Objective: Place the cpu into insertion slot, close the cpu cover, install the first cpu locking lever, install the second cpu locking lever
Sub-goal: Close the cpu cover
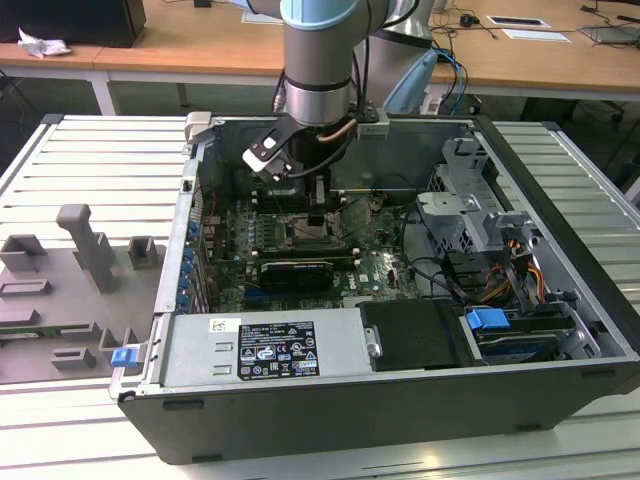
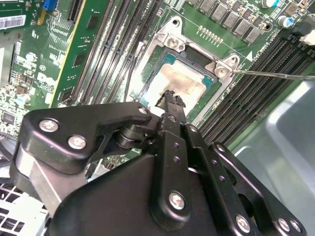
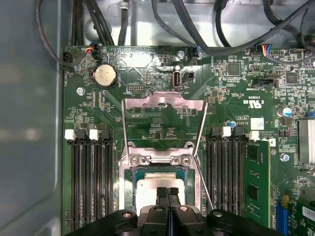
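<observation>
Silver cpu (image 3: pixel 146 191) lies in insertion slot (image 3: pixel 124 189); cpu cover (image 3: pixel 163 102) stands open.

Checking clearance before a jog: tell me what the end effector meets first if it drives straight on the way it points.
Most likely the chip lying in the socket; the end effector points right at its pale face. The gap between them is unclear.

Silver-grey arm (image 1: pixel 318 95), light-blue joint cap (image 1: pixel 320 10); matte black gripper (image 2: pixel 170 101) linkage, silver screw heads (image 2: pixel 176 200).

Open computer case (image 1: pixel 350 425) on slatted table (image 1: pixel 90 150); coin battery (image 3: pixel 105 75) on green motherboard (image 3: pixel 236 98).
</observation>
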### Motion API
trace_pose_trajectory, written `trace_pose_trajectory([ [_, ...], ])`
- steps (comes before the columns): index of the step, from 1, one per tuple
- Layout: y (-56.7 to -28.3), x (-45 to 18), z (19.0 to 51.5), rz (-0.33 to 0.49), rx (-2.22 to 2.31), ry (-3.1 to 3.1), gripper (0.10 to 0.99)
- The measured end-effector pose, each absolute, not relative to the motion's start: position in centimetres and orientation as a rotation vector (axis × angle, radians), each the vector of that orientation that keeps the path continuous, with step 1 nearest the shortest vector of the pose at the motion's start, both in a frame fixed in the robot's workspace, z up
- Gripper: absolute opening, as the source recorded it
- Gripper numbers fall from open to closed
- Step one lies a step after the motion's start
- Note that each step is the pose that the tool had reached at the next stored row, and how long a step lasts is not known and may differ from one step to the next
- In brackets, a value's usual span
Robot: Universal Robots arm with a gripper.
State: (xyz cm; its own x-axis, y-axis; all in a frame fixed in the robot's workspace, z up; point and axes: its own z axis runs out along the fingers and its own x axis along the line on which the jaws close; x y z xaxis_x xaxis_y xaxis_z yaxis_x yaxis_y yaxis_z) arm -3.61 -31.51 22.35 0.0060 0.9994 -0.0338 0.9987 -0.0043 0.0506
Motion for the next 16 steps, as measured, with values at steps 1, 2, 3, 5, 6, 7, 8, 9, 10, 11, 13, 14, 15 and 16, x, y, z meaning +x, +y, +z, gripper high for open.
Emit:
trace_pose_trajectory([
  [1, -31.5, -3.6, 22.6, 0.018, 2.185, 2.174, 0.106],
  [2, -31.5, -3.6, 22.8, 0.018, 2.185, 2.174, 0.106],
  [3, -31.5, -3.6, 22.9, 0.018, 2.185, 2.174, 0.106],
  [5, -31.5, -3.6, 23.1, 0.018, 2.185, 2.173, 0.106],
  [6, -31.5, -3.6, 23.2, 0.018, 2.185, 2.174, 0.106],
  [7, -31.5, -3.6, 23.3, 0.018, 2.185, 2.174, 0.106],
  [8, -31.5, -3.6, 23.3, 0.018, 2.185, 2.174, 0.106],
  [9, -31.5, -3.6, 23.4, 0.018, 2.185, 2.174, 0.106],
  [10, -31.5, -3.6, 23.5, 0.018, 2.185, 2.174, 0.106],
  [11, -31.5, -3.6, 23.5, 0.018, 2.185, 2.174, 0.106],
  [13, -31.5, -3.6, 23.6, 0.018, 2.185, 2.174, 0.106],
  [14, -31.5, -3.6, 23.6, 0.018, 2.185, 2.173, 0.106],
  [15, -31.5, -3.6, 23.7, 0.018, 2.185, 2.174, 0.106],
  [16, -31.5, -3.6, 23.7, 0.018, 2.185, 2.174, 0.106],
])
